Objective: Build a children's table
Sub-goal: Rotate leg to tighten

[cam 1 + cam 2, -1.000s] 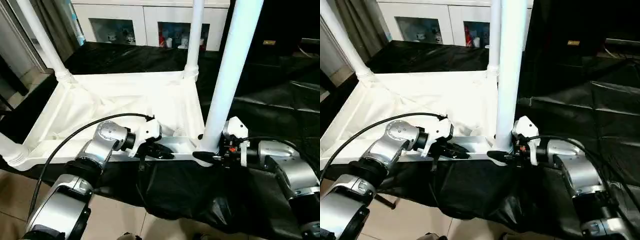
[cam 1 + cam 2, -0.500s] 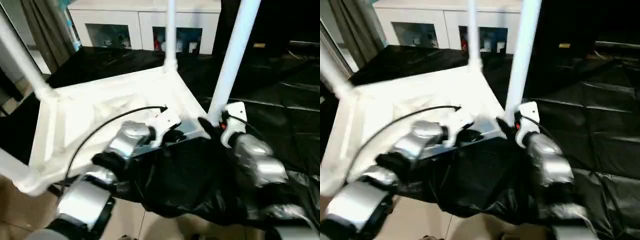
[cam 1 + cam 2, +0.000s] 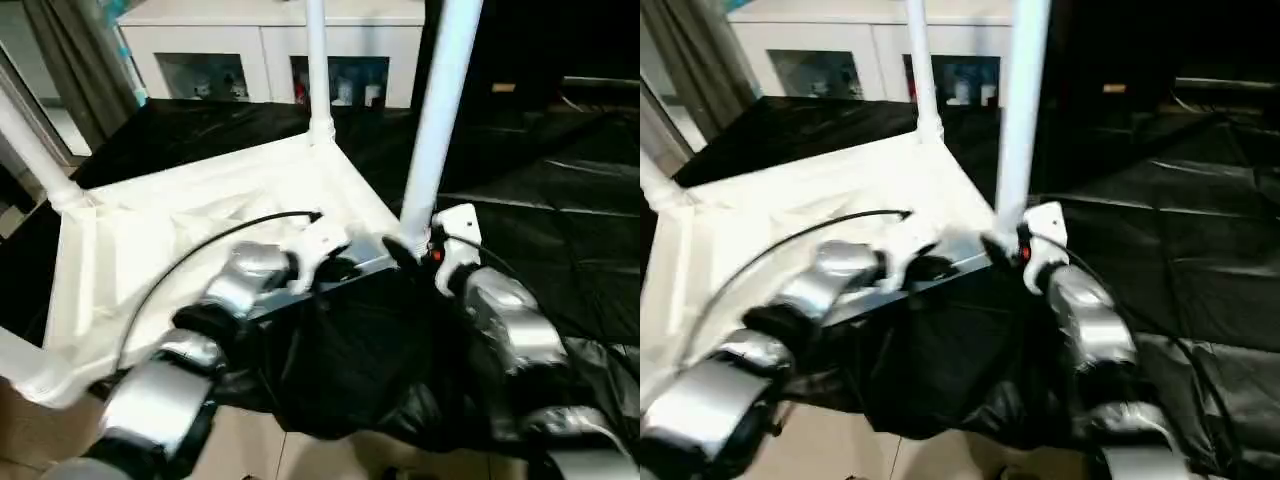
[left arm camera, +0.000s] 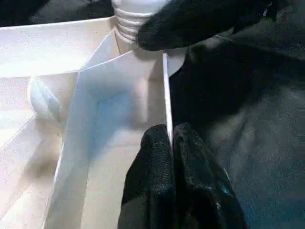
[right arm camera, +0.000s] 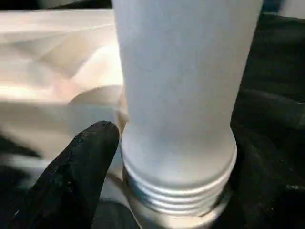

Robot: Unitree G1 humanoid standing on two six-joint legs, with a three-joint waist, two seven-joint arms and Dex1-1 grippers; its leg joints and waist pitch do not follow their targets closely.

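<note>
Left gripper (image 4: 172, 143) pinches white ribbed plastic tabletop (image 3: 150, 240) rim | right gripper (image 3: 405, 258) spread, straddling upright white tube leg (image 5: 178, 95) base

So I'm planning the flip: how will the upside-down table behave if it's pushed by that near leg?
The table looks like thin hollow plastic, so probably light and apt to slide on the black sheet. With the near leg standing tall, a push high up may tip or twist it. The leg's smooth round surface could slip in the right claw.
</note>
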